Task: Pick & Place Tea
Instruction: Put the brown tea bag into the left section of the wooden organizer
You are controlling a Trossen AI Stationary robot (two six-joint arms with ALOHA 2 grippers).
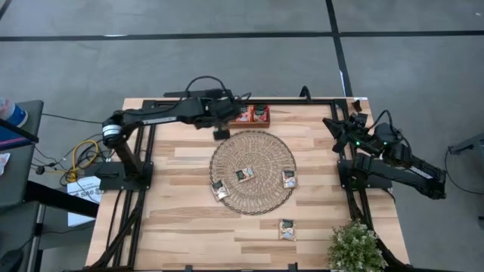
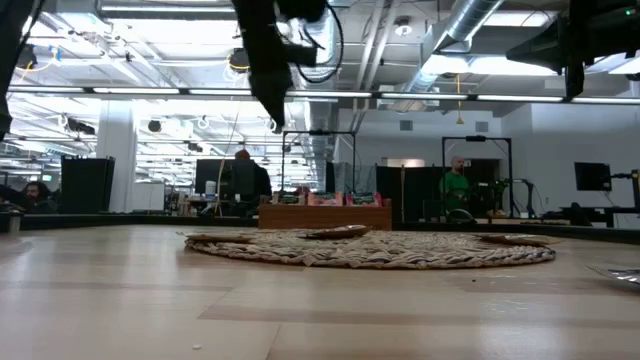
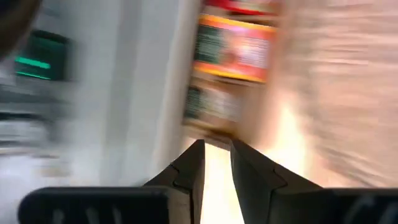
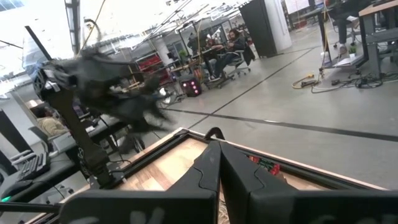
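Nearest the table's front edge, one pale tea sachet (image 1: pixel 286 229) on bare wood beside a potted plant (image 1: pixel 354 248); farther back, three more sachets on the round woven mat (image 1: pixel 252 172); beyond it, left gripper (image 1: pixel 221 133) parted a little, nothing seen between the fingers — wrist view blurred; wooden tray (image 1: pixel 254 115) partly hidden by the arm; right gripper (image 1: pixel 335 123) shut, off to the side.

Three pale tea sachets (image 1: pixel 244 174) lie flat on the woven mat (image 1: pixel 265 147), a fourth sachet (image 1: pixel 286 229) on the bare table.
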